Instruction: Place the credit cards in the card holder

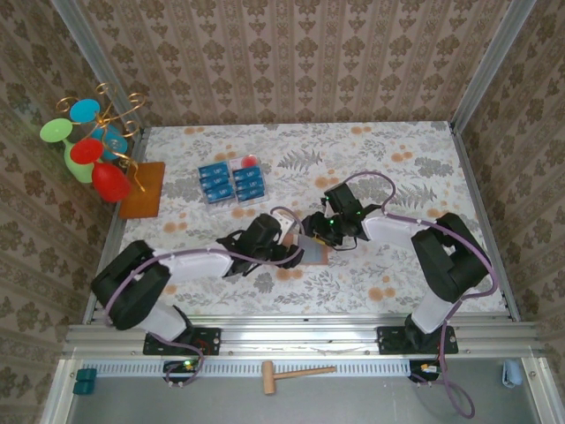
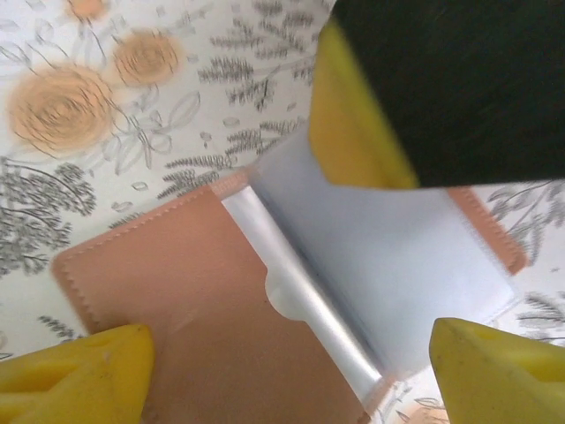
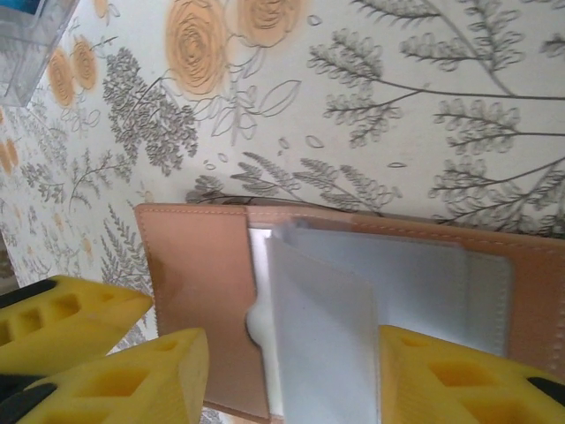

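1. The card holder [image 1: 313,250] lies open on the table [image 1: 397,159] between the two arms. Its tan leather is spread flat and a pale inner flap [image 2: 380,265] stands up from it. The credit cards [image 1: 231,183] sit in the clear tray [image 3: 26,49], well apart from the holder and left of centre. None are loaded yet.
2. Left gripper [image 2: 282,380]: jaws wide apart, straddling the holder's near edge, clamped on nothing.
3. Right gripper [image 3: 291,380]: jaws part-spread on either side of the flap, with one finger against it. No pinch is visible.
4. Risk: nothing grips the flap, so it may fall back and close the pocket.
5. Risk: the holder looks light, so a finger brushing it could slide or fold it.
6. Risk: the grippers nearly touch, so one leaving to fetch a card could clip the other.
7. Risk: the cards are thin and packed close, so a pick may lift two or slip.
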